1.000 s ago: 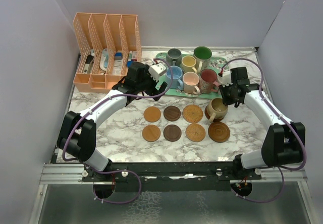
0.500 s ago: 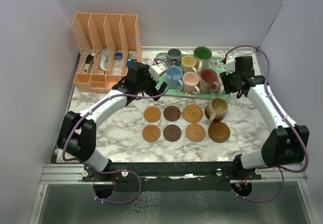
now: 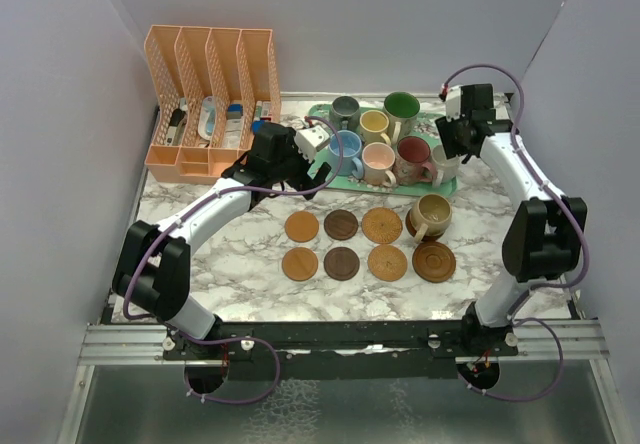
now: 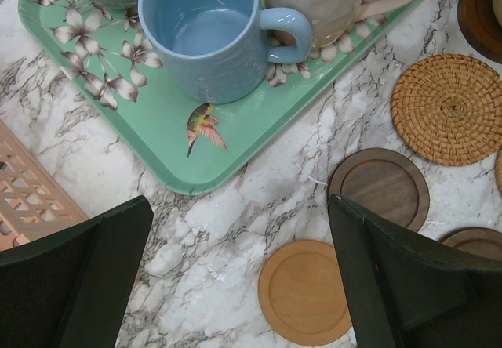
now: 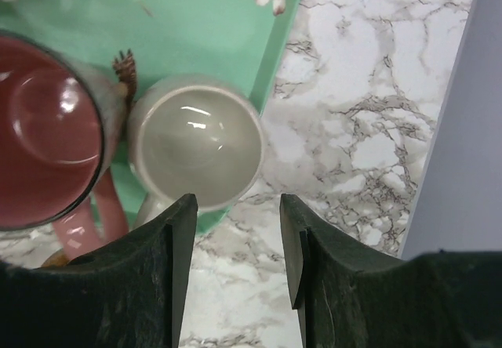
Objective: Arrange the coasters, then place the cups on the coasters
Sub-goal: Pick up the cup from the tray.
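While the left gripper [image 4: 239,277] hung with its jaws spread wide and nothing between them, just off the 7 o'clock corner of the teal tray [image 4: 149,121], the blue cup [image 4: 200,34] sat on that tray at 2 o'clock from its fingers. The right gripper [image 5: 238,215] hovered over the tray's 3 o'clock edge, jaws partly apart and empty. The cream-white cup [image 5: 194,140] stood just beyond its fingertips, with the dark red cup [image 5: 47,144] just beside it at 9 o'clock.

Seen from above, eight coasters [image 3: 341,262] lay in two rows of four at 6 o'clock from the tray. The tan cup [image 3: 432,214] stood on the one at the far row's 3 o'clock end. The grey cup [image 3: 345,112], green cup [image 3: 401,106], yellow cup [image 3: 374,125] and pink cup [image 3: 378,162] stood on the tray.
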You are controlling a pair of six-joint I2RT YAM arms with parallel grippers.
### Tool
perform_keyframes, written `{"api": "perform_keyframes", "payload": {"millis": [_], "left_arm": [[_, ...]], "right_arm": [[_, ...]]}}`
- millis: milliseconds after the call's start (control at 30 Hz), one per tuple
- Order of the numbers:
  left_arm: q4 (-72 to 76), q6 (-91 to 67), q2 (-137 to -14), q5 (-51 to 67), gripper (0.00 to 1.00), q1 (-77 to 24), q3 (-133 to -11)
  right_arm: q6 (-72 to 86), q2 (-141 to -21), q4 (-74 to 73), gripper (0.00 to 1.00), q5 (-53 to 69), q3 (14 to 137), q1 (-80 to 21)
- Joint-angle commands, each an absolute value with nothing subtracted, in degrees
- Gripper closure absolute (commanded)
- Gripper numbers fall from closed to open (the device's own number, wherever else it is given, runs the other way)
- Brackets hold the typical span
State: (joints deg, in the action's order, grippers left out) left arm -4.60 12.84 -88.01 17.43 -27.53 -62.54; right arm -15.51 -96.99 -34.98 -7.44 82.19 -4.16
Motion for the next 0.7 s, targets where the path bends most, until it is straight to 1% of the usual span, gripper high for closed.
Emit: {"api": "perform_keyframes", "payload": {"millis": [0, 200, 433, 667], "left_arm": [[-4.0, 13.2, -85.4, 17.4, 0.01, -27.9, -62.0], [-3.9, 13.4, -85.1, 17.6, 0.01, -27.9, -61.8], [-3.8, 13.3, -85.3, 17.8, 0.01, -27.9, -61.7], [-3.9, 13.4, -85.5, 17.8, 0.01, -27.9, -61.9]], "right_arm": [[-17.5, -102.4, -36.1, 0.53, -6.0, 88.0, -2.1], [-20.7, -109.7, -40.9, 0.54, -1.0, 94.1, -0.2], [-25.0, -114.3, -42.1, 0.55, 1.7, 97.8, 0.6], [-29.3, -119.9, -46.6, 0.58, 5.6, 105.0, 1.0]]}}
